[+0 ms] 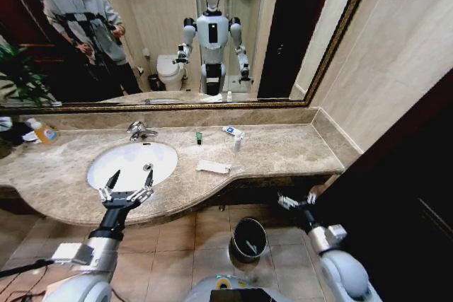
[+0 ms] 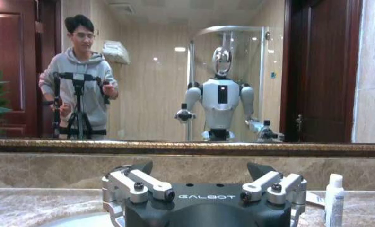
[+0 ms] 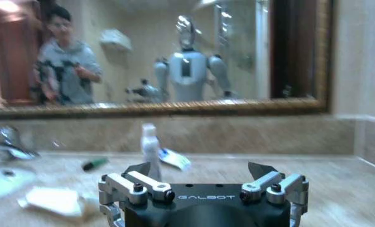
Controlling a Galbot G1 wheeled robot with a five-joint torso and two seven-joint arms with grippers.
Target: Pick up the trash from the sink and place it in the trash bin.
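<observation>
While the white oval sink sits bare in the beige marble desk, the trash lies to its right: a flat white packet near the front edge, a green-black piece, a blue-white packet and a tiny white bottle by the mirror. The left gripper hovers over the basin's front rim, jaws spread, and the right gripper is held in front of the desk edge, jaws likewise spread. The black trash bin stands on the tiled floor between the arms; an orange-yellow soap bottle rests at far left.
</observation>
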